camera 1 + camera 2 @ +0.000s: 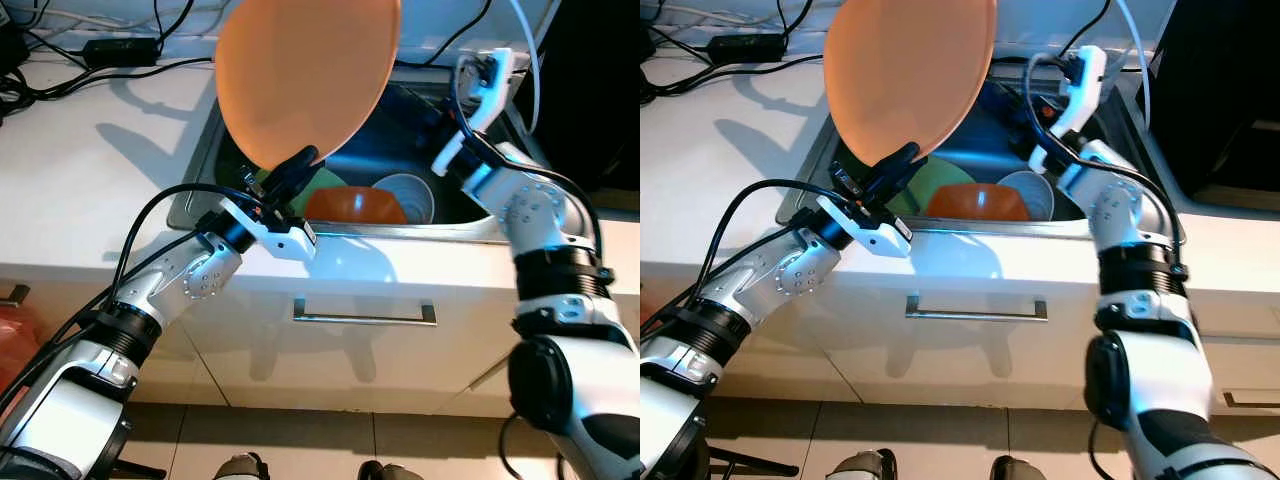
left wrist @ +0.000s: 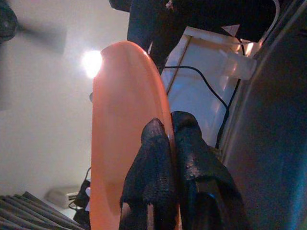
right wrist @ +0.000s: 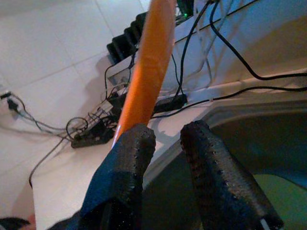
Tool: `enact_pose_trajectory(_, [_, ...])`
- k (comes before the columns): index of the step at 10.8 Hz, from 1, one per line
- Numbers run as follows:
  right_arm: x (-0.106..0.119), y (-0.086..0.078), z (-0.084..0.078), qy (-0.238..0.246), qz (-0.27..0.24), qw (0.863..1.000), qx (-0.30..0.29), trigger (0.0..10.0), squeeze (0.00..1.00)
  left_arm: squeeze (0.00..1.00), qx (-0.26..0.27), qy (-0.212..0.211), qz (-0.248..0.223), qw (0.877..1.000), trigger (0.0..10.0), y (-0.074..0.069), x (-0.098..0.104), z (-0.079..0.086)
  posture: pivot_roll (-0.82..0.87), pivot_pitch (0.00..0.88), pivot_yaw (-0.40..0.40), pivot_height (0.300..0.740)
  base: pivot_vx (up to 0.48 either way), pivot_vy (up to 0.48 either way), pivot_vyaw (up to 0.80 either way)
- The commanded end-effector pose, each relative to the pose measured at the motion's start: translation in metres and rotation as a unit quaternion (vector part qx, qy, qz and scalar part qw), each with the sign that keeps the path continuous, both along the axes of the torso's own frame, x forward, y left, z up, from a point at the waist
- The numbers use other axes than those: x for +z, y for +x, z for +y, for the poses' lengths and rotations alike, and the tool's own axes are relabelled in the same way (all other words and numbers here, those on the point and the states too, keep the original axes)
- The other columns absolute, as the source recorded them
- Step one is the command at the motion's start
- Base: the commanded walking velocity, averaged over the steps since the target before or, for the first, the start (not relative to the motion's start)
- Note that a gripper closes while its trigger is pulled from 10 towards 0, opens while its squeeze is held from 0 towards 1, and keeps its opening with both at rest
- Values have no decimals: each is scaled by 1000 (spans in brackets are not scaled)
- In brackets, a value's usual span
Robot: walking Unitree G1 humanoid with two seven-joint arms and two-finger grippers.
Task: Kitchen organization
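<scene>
A large orange plate (image 1: 305, 75) is held up on edge above the left part of the sink (image 1: 200, 190). My left gripper (image 1: 297, 165) is shut on its lower rim; in the left wrist view both black fingers (image 2: 156, 158) pinch the plate (image 2: 124, 120). My right gripper (image 3: 168, 134) hovers over the back right of the sink, open, with nothing between its fingers. The plate's edge (image 3: 148, 62) stands beyond it. In the sink lie an orange bowl (image 1: 355, 205), a white cup (image 1: 408, 195) and a green plate (image 1: 325, 182).
The white counter (image 1: 80, 180) stretches to the left of the sink, with black cables and a power adapter (image 1: 120, 48) at its back. A drawer with a metal handle (image 1: 365, 316) sits below the sink's front edge. A dark appliance (image 1: 600, 80) stands at the right.
</scene>
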State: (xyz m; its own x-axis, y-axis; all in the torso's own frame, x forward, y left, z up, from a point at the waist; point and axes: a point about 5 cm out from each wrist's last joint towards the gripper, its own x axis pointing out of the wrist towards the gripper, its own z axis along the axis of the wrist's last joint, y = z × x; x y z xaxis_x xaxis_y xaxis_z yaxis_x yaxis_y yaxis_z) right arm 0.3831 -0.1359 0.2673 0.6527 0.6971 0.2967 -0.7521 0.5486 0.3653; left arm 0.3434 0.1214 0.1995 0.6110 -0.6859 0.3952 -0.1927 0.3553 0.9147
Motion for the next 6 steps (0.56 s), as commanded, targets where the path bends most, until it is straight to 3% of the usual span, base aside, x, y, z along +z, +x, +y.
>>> enact_pose_trajectory(1, [17,-7,3,5,-45,998,33,10000,0,0,0,19,10,1000,0,1,-6,-2,-20,121,-14,740,0,0,0])
enact_pose_trajectory(3, [17,-11,3,8,-48,998,42,10000,0,0,-2,18,9,1000,0,1,-5,-2,-23,121,-11,740,0,0,0])
enact_pose_trajectory(6, [13,-10,24,12,-39,995,89,10000,0,0,-11,18,7,1000,0,1,-4,-8,-20,125,-10,740,0,0,0])
